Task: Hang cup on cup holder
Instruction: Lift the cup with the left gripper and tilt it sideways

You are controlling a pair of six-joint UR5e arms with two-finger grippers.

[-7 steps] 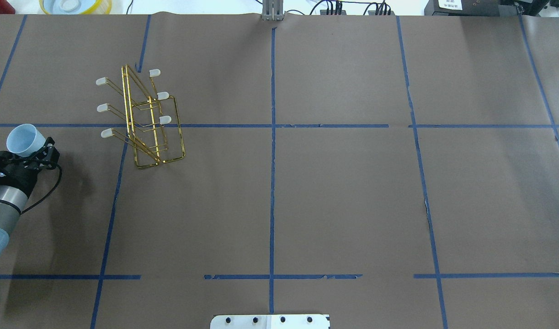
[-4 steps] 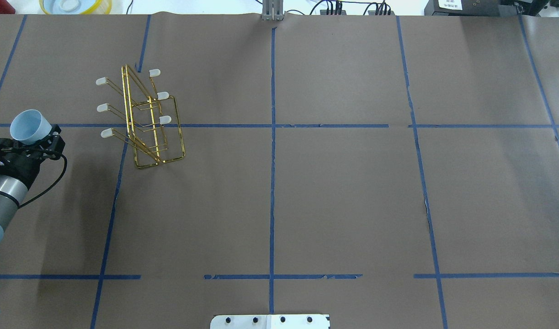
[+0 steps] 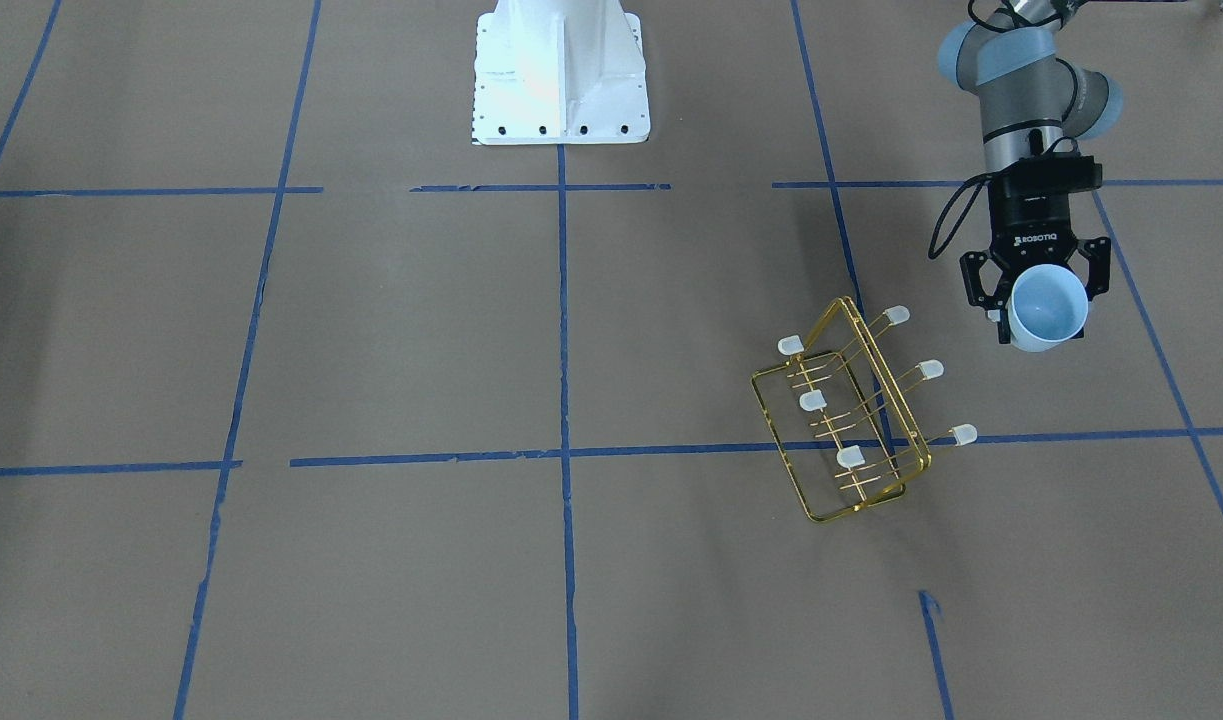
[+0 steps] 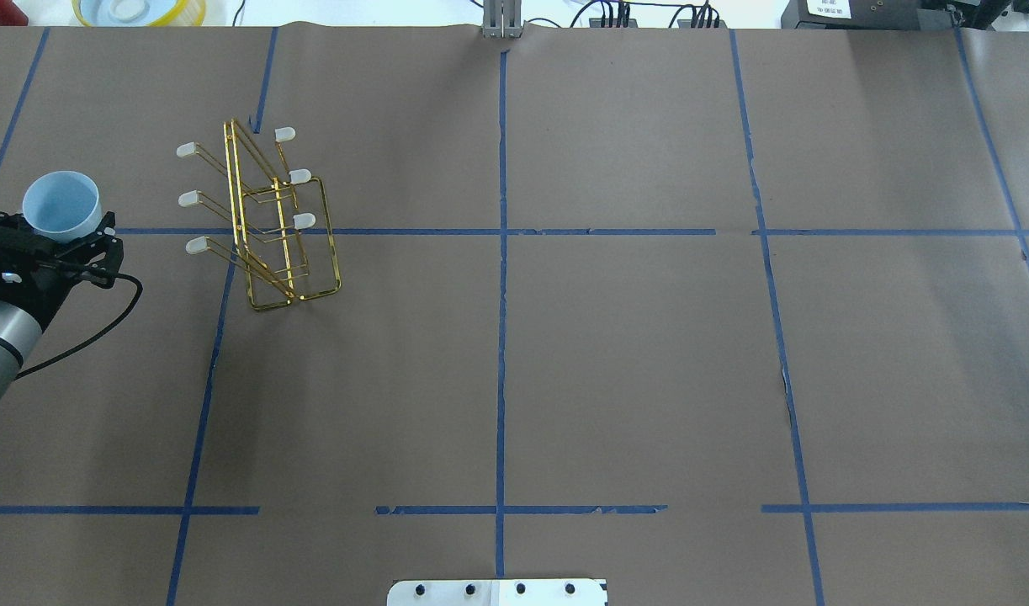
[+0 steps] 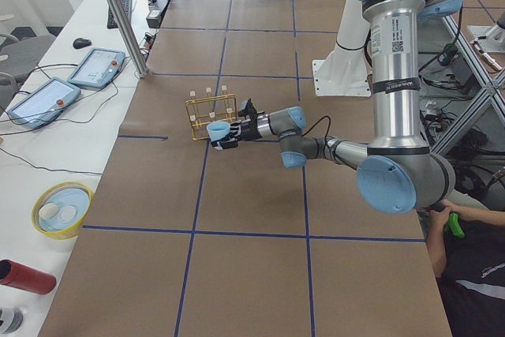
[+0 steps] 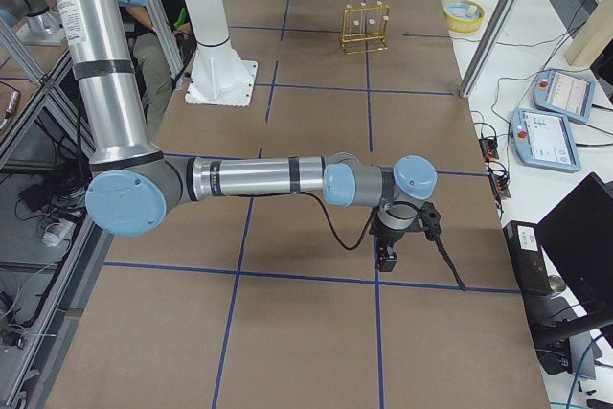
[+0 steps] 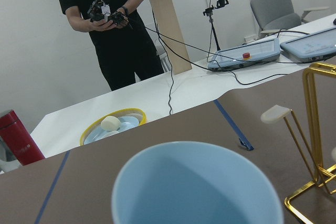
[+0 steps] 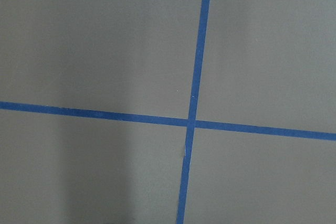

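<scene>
Cup (image 4: 60, 202) clamped in my left claw (image 4: 53, 237), mouth up; cup holder (image 4: 238, 210) stands off to its right, left-side prongs reaching toward it.

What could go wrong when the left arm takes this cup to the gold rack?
1. The cup, clamped in the left pincer, must slip its mouth over a thin capped prong. A slight miss would likely put the rim against the cap.
2. The cup holder stands free on the paper with nothing bracing it, so a bump may slide or tip it.
3. The cup looks smooth and tapered, so it could slip in the grip on contact.
</scene>
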